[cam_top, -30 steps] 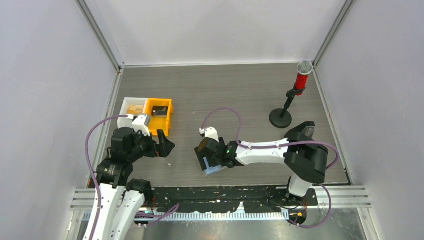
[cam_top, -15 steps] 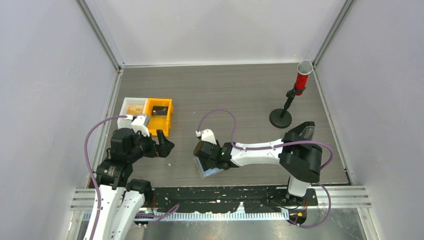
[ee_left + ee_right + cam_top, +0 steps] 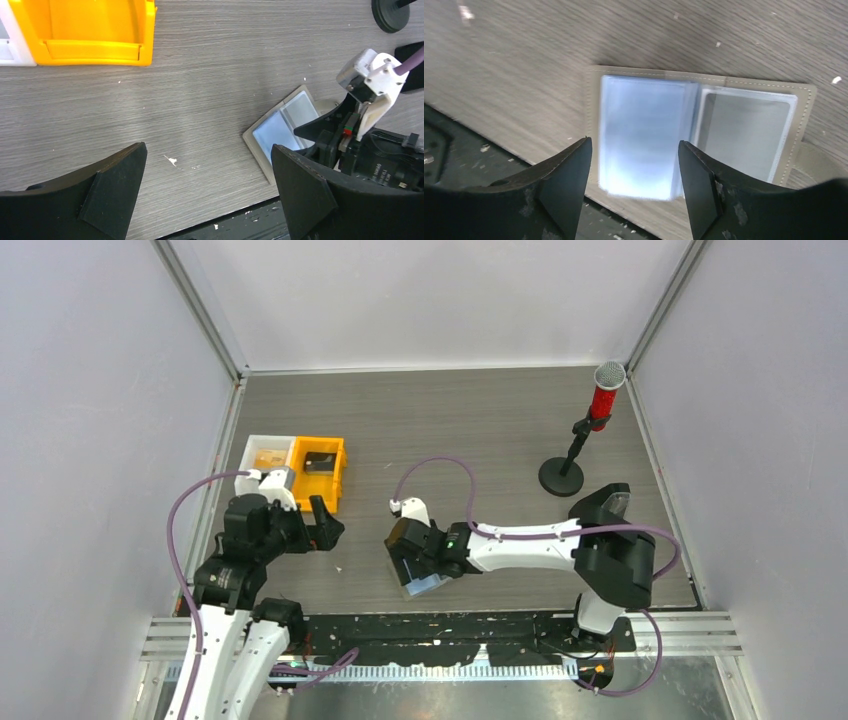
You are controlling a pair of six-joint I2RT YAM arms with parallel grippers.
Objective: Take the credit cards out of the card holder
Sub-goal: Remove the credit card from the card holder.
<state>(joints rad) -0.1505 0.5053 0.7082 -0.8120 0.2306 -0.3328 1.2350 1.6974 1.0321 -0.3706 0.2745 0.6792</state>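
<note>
Well left of the card holder, just beside the orange bin, the left gripper hangs with its jaws spread wide and empty. The holder lies spread open on the table, with the light blue credit cards seated in one panel. Directly above it, the right gripper has slid slightly leftward over the last second. Its jaws stand apart, straddling the cards without gripping. No card is out yet, and the pull has yet to begin.

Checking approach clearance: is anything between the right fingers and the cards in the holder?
Nothing visible. The right gripper is open over the opened holder, its fingers either side of the blue cards.
</note>
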